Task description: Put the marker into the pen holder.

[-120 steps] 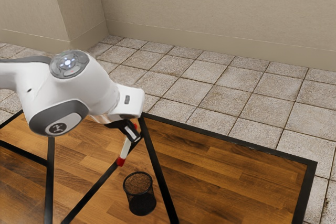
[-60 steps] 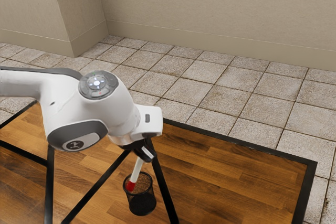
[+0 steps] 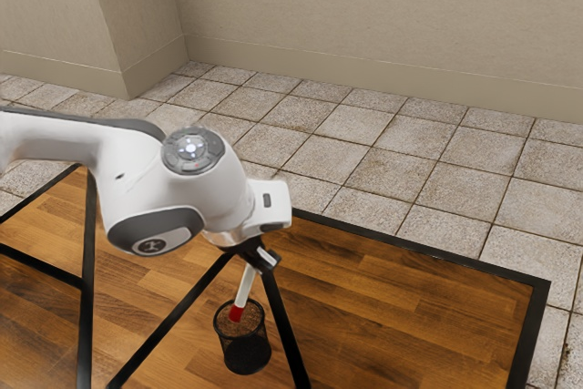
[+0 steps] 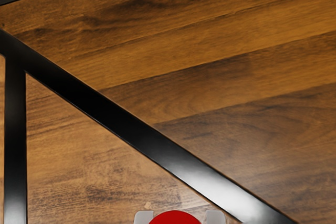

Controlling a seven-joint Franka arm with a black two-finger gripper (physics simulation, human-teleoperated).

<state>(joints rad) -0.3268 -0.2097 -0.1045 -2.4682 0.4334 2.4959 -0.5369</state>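
One marker [image 3: 244,290] is clamped in the pincer [image 3: 252,267], caught between its two fingers. It slants, its upper part leaning toward the exterior view's right, with a white barrel and a red lower end. That red end lines up with the mouth of the pen holder [image 3: 248,354]; whether it has dipped below the rim or sits just above it, the exterior view does not settle. The wrist view gives the marker's other end, round and red, with a pale grey pad [image 4: 143,217] close on each of its two sides.

The pen holder is a dark mesh cup, round and upright, standing on the table [image 3: 410,316] below the pincer. Two black strips of the table run past it, one on either side, spreading apart toward the exterior view's lower edge. The table has a top of brown wooden boards, framed by a black border.

Above the pincer is the white arm [image 3: 173,190] with its grey panels and a lit round cap, coming in from the exterior view's left and bending down to the hand. Past the table lies a floor [image 3: 364,157] of mottled pale tiles with dark joints, and behind that a plain beige wall [image 3: 364,15] with a baseboard.
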